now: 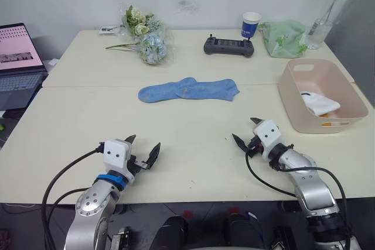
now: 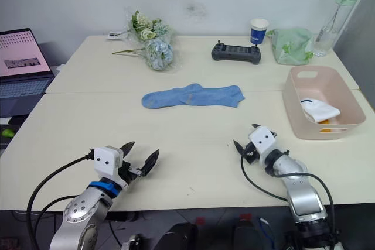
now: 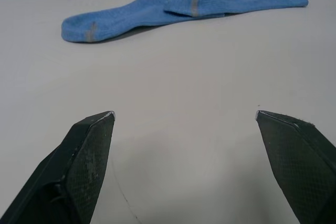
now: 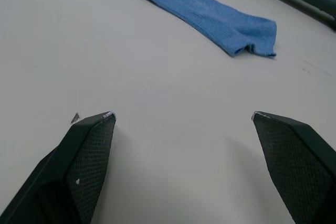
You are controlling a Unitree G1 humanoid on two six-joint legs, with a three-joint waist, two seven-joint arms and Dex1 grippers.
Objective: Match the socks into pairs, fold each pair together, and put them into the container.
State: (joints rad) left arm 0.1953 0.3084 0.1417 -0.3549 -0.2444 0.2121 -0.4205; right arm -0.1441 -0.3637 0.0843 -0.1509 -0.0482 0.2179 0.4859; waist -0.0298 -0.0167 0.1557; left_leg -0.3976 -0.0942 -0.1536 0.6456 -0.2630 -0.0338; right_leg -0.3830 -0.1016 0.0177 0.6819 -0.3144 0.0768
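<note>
Two light blue socks [image 1: 188,90] lie overlapped end to end in the middle of the table, also seen in the left wrist view [image 3: 178,8] and right wrist view [image 4: 202,10]. The pink container [image 1: 347,89] stands at the right edge, with a folded white sock [image 1: 320,103] and a bit of orange [image 1: 328,124] inside. My left gripper [image 1: 142,149] is open near the front edge, well short of the blue socks. My right gripper [image 1: 247,131] is open at the front right, between the socks and the container, holding nothing.
Along the far side are a flower bouquet [image 1: 145,36], a black controller [image 1: 228,45], a blue-and-white paper cup [image 1: 251,25], a pale green cloth bag [image 1: 283,38] and a water bottle [image 1: 326,13]. A laptop [image 1: 19,62] sits off the table's left.
</note>
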